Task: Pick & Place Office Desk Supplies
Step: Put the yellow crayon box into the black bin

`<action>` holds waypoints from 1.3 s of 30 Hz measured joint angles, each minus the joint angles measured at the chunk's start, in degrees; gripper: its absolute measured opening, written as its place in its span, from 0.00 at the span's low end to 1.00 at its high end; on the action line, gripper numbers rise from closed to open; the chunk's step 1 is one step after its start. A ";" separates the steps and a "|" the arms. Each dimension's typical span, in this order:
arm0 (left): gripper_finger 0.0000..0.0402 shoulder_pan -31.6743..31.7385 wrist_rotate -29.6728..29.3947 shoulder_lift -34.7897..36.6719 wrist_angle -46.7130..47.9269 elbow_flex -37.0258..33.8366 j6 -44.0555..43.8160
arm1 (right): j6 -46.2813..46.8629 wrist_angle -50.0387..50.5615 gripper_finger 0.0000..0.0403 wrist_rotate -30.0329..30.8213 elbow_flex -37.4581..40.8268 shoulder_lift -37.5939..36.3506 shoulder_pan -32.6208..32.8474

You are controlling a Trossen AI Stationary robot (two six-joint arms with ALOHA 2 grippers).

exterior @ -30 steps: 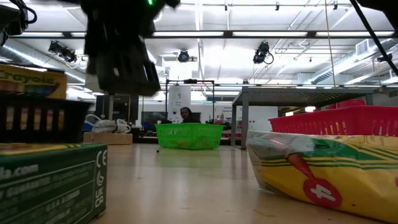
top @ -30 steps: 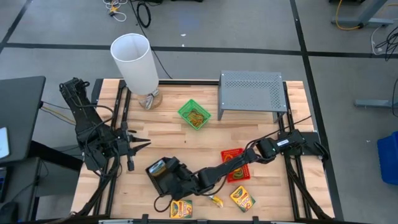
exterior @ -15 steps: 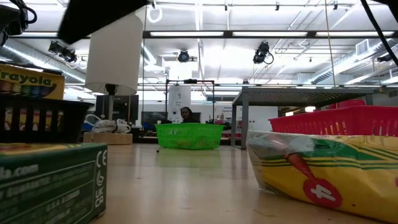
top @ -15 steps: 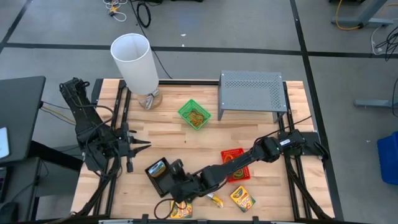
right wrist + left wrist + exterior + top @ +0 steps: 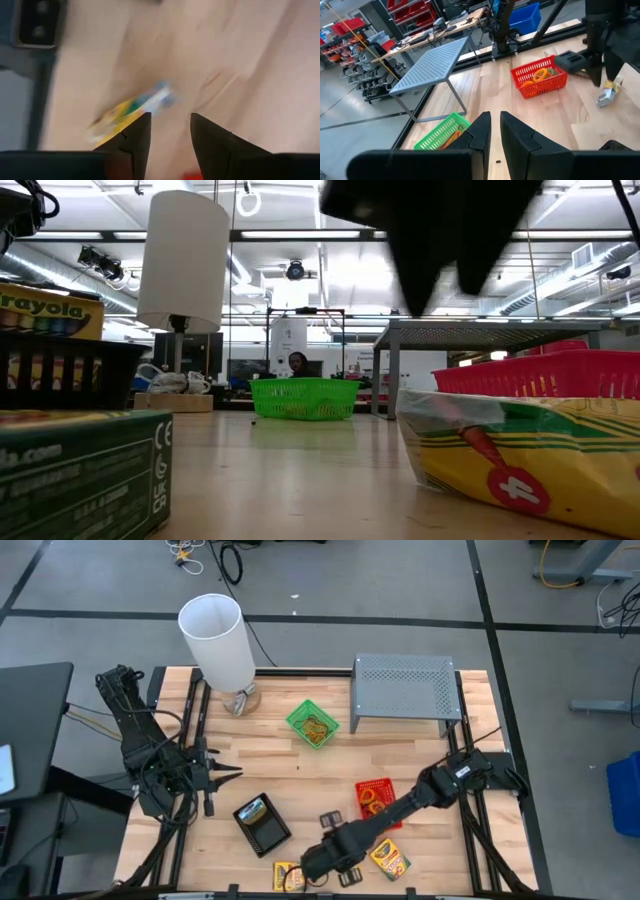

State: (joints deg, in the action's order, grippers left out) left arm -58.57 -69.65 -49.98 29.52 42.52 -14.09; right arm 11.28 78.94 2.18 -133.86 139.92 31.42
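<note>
My right tool [image 5: 322, 862] has swung away from the black tray [image 5: 263, 822], fingers apart and empty, over the small yellow-and-white item [image 5: 290, 877] — next pick, I reckon.

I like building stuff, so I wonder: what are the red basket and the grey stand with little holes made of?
The red basket looks like moulded plastic: thin slotted walls and bright, even colour with a slight shine. The grey stand looks like painted sheet metal: a thin flat top full of small punched holes, on thin straight legs, with a matte finish. That is only how they look from here.
</note>
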 joint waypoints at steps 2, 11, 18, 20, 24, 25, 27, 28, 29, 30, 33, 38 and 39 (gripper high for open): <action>0.12 0.00 0.08 -0.02 0.04 0.00 -0.02 | 4.29 1.53 0.36 -3.35 0.00 -0.02 0.54; 0.12 0.00 0.68 -0.02 0.41 0.00 -0.08 | 16.33 11.20 0.36 -13.00 0.06 -0.05 3.20; 0.12 0.00 1.18 -0.04 0.35 0.00 -0.14 | 13.88 11.02 0.36 -15.47 3.22 -0.25 4.19; 0.12 0.00 1.18 -0.04 0.37 0.00 -0.13 | 12.32 10.87 0.36 -14.82 5.11 -0.15 4.15; 0.12 0.00 1.20 -0.04 0.40 0.00 -0.12 | 8.50 11.00 0.36 -14.36 8.90 -0.13 4.06; 0.12 0.00 1.19 -0.04 0.39 0.00 -0.15 | 7.66 11.18 0.36 -13.99 9.90 -0.13 4.02; 0.12 0.00 1.20 -0.07 0.47 0.00 -0.28 | 5.72 11.05 0.36 -13.49 11.38 -0.07 4.02; 0.12 0.00 1.20 -0.04 0.48 0.00 -0.28 | 5.07 11.12 0.36 -13.48 11.71 -0.07 4.02; 0.12 0.00 1.29 -0.04 0.54 0.00 -0.36 | 4.37 11.15 0.36 -13.38 11.81 -0.07 4.02; 0.12 0.00 1.31 -0.06 0.69 0.00 -0.45 | 3.65 10.96 0.36 -13.28 12.06 -0.08 4.02; 0.12 0.00 1.65 -0.04 0.79 0.00 -0.59 | 2.26 11.10 0.36 -11.74 12.55 -0.04 3.98; 0.12 0.00 2.14 -0.07 1.15 0.00 -1.00 | 1.74 11.07 0.36 -11.08 12.44 -0.09 3.72; 0.12 0.00 2.21 -0.06 1.14 0.00 -1.06 | 1.54 11.06 0.36 -11.08 12.44 -0.09 3.69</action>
State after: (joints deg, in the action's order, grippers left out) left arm -58.57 -67.44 -50.04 30.67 42.52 -15.16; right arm 12.82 90.01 -8.91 -121.43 139.83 35.11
